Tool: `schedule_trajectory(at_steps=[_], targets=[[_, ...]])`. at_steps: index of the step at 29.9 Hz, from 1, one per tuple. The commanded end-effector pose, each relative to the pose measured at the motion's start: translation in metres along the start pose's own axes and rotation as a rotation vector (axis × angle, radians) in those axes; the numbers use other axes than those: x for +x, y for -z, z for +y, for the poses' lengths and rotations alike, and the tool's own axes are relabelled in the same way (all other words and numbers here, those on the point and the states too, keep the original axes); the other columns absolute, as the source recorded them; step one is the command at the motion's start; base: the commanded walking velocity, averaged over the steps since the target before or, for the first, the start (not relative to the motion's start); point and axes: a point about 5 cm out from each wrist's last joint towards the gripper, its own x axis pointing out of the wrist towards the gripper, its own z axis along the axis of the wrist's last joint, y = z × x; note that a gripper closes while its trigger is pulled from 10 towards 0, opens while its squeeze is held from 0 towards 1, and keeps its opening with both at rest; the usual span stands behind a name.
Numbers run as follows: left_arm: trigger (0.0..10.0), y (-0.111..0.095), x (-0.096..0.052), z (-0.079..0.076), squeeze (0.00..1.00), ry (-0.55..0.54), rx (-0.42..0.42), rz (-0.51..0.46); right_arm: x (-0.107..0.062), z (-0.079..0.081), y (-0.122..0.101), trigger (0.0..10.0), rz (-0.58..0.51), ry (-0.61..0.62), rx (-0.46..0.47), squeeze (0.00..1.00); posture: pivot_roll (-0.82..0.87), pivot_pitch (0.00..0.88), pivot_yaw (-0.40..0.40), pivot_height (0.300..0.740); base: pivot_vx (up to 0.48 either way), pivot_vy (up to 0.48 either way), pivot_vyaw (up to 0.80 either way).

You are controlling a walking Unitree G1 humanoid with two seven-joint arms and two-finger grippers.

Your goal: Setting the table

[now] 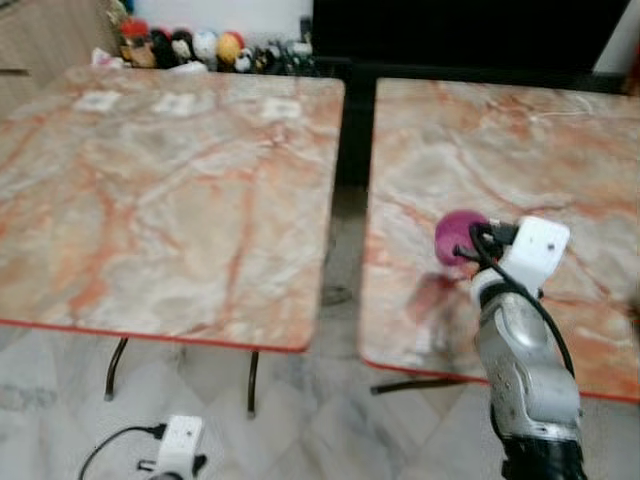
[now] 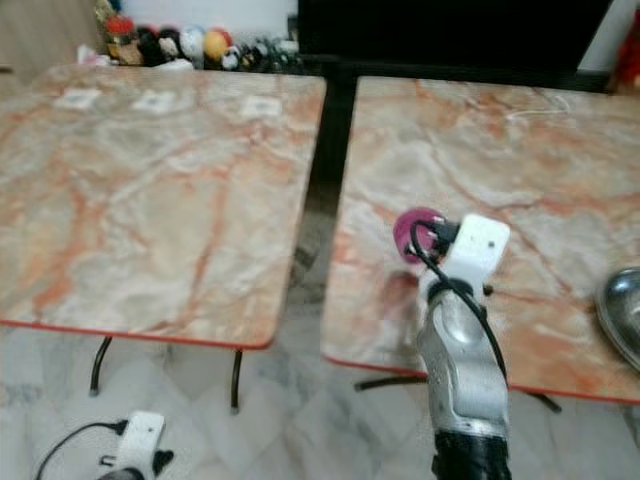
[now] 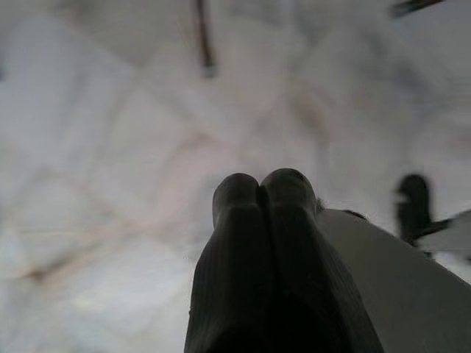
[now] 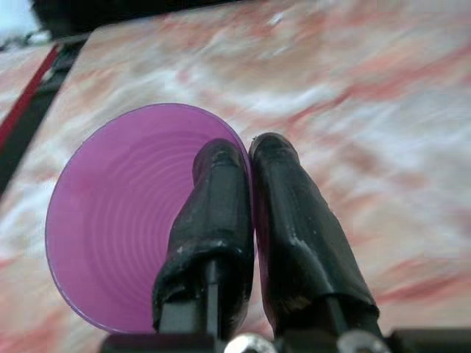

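A purple plastic cup (image 4: 118,213) hangs over the near left part of the right marble table (image 1: 560,150). My right gripper (image 4: 246,165) is shut on its rim, one finger inside the cup and one outside. From the head, the cup (image 1: 457,237) shows just beyond the white wrist block of my right arm (image 1: 525,350). Low at my side, my left gripper (image 3: 261,191) hangs above the floor with its fingers pressed together and nothing between them.
A second marble table (image 1: 170,190) stands to the left, with a dark gap between the two. A metal bowl (image 2: 622,305) sits at the right table's near right edge. Stuffed toys (image 1: 185,47) line the back wall. Tiled floor (image 1: 320,420) lies below.
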Motion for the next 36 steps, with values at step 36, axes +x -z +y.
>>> schedule_trajectory(at_steps=[36], targets=[[10.0,0.0097,-0.0031,0.0053,0.0,-0.008,-0.023,0.022,0.0,0.0092,-0.0016,10.0,-0.018,-0.014,0.007,0.0,0.03,0.032,-0.017,0.74,0.124,-0.012,-0.1]])
